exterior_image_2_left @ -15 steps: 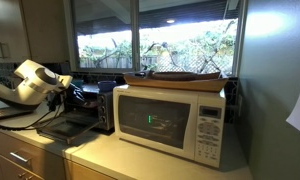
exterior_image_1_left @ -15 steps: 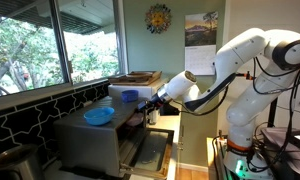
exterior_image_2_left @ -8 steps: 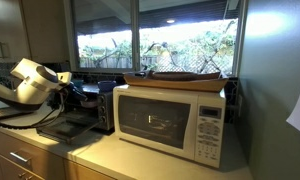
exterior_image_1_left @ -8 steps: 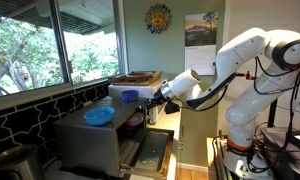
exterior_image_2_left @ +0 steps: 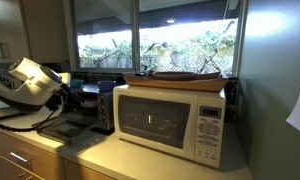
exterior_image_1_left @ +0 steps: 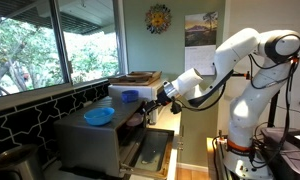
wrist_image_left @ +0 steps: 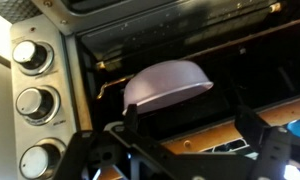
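The tabletop (exterior_image_2_left: pixel 120 160) carries a white microwave (exterior_image_2_left: pixel 170 120) and, just beside it, a toaster oven (exterior_image_2_left: pixel 88 105) with its door down. A flat tray (exterior_image_2_left: pixel 180 78) lies on the microwave, a blue dish (exterior_image_1_left: pixel 99 116) on the oven, and a pale bowl (wrist_image_left: pixel 168 82) inside it.

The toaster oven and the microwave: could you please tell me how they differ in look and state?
The toaster oven is grey and stands open; the microwave is white and shut. The toaster oven has round knobs; the microwave has a keypad. The toaster oven carries a blue bowl on top; the microwave carries a flat tray. Both sit on the counter.
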Available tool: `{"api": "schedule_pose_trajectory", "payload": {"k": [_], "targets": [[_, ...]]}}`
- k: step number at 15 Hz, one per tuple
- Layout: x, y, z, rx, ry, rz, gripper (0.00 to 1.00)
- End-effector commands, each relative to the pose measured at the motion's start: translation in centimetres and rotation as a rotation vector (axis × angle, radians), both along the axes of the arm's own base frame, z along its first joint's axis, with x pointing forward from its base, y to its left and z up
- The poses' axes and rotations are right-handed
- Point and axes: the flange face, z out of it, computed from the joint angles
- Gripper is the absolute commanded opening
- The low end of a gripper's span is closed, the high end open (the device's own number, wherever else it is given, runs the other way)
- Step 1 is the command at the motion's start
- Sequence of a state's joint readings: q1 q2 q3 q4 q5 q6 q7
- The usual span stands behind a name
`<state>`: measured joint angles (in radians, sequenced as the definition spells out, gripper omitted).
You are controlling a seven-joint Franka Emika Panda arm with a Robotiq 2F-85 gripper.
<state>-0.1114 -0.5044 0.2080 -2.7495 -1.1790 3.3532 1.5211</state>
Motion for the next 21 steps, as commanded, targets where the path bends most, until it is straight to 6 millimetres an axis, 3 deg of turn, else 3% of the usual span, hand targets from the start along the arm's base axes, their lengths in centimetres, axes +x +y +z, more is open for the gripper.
{"api": "schedule_pose_trajectory", "payload": {"k": [1,4,5,11,14,16,21], "targets": [[-1.1,1.5,-1.3,0.068,0.058,0.105,1.00],[-1.9,1.7,0.7,0.080,0.010,0.097,1.00],[-1.1,1.8,-0.5,0.064,0.037,0.101,1.00],[-1.4,1.7,0.8,0.079,0.007,0.103,1.00],[-1.6,2.5,2.8,0.087,-0.044,0.153,1.00],[-1.6,3.4,4.0,0.113,-0.061,0.179,1.00],[-1.3,7.0,4.2,0.222,0.013,0.146,1.00]]}}
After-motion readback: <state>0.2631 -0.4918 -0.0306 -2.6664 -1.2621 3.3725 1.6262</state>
